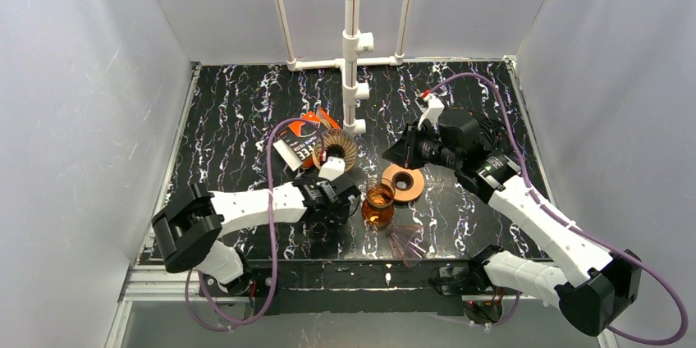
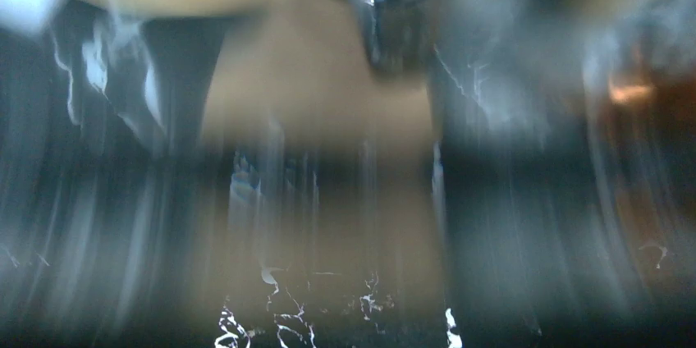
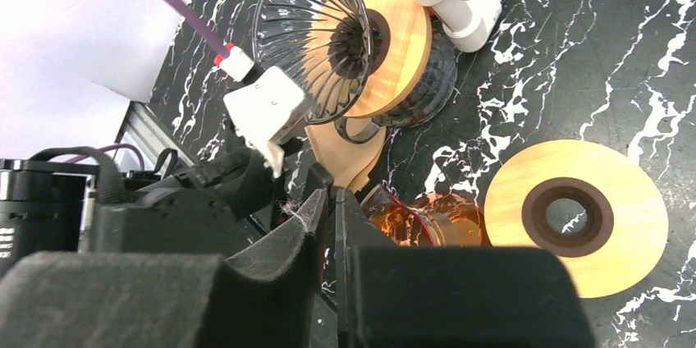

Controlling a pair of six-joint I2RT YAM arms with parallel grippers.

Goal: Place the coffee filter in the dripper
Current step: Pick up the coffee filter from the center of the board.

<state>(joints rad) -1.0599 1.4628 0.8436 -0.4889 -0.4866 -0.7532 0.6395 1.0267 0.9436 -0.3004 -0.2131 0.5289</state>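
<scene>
The dripper [image 1: 336, 148], ribbed clear glass with a wooden collar, stands upright on a glass carafe; it also shows in the right wrist view [image 3: 316, 36]. My left gripper [image 1: 348, 200] sits just in front of it, closing on the tan paper coffee filter [image 3: 351, 157], which stays below the dripper's mouth. The left wrist view is heavily blurred, and the filter [image 2: 316, 118] fills its middle. My right gripper [image 1: 394, 153] is shut and empty, hovering right of the dripper, its tips [image 3: 332, 194] above the left gripper.
An amber glass jar [image 1: 378, 205] stands right of my left gripper. A wooden ring [image 1: 404, 183] lies beside it. An orange filter packet [image 1: 302, 143] lies left of the dripper. A white pipe stand [image 1: 353, 44] rises behind. A clear cone [image 1: 408, 243] sits near the front edge.
</scene>
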